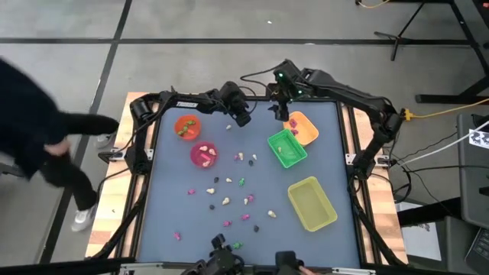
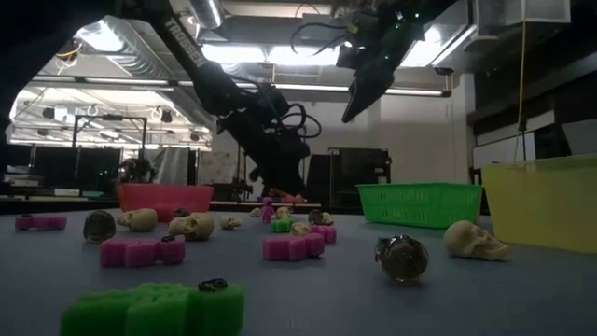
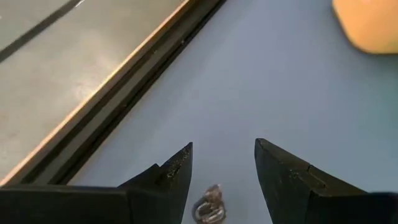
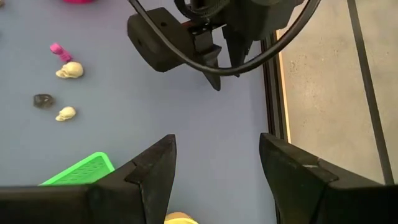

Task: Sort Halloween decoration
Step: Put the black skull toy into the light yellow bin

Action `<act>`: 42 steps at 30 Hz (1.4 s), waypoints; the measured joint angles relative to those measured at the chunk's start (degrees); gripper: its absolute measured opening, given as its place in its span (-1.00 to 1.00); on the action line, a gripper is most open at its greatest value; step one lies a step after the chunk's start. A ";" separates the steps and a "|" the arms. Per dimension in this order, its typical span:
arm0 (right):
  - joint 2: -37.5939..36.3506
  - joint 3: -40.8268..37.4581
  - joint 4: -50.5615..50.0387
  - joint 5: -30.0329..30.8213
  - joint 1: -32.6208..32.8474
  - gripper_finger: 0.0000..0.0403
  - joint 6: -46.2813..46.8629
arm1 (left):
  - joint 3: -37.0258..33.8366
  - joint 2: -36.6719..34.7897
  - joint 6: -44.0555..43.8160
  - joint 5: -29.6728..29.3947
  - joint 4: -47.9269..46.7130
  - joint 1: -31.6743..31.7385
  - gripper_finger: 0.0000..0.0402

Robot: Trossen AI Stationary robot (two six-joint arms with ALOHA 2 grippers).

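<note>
A blue-grey worktop (image 1: 176, 206) stands on a grey tiled floor (image 1: 69, 69); a person (image 1: 38, 145) passes its left side. Trinkets (image 1: 229, 200) lie scattered mid-worktop. Both tools hang spread at the far edge: the left tool (image 1: 243, 119) just over one small trinket (image 3: 208, 205), the right tool (image 1: 279, 114) empty.

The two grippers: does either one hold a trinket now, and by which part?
Nothing is held. The left gripper and the right gripper are both open and empty above the table.
</note>
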 joint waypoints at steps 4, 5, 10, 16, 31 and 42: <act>-0.40 0.00 -0.81 -0.08 0.04 0.14 0.99 | 0.00 0.10 0.02 0.00 -0.65 0.00 -0.22; -0.40 0.00 -0.86 -0.08 0.04 0.14 1.36 | 0.00 0.10 0.01 0.02 -0.69 0.00 -0.22; -0.51 0.00 -1.79 -0.08 0.04 0.14 1.68 | 0.00 0.10 -0.03 -0.56 -4.57 0.07 -0.22; -0.51 0.00 -2.12 -0.08 0.04 0.14 1.74 | 0.00 0.10 -0.49 -2.91 -8.25 1.11 -0.22; -0.51 0.00 -2.12 -0.09 0.04 0.14 1.82 | 0.00 0.10 -0.46 -2.93 -8.19 3.96 -0.22; -0.51 0.00 -2.12 -0.10 0.04 0.14 1.81 | 0.00 0.10 -1.95 -2.83 -8.11 6.73 -0.22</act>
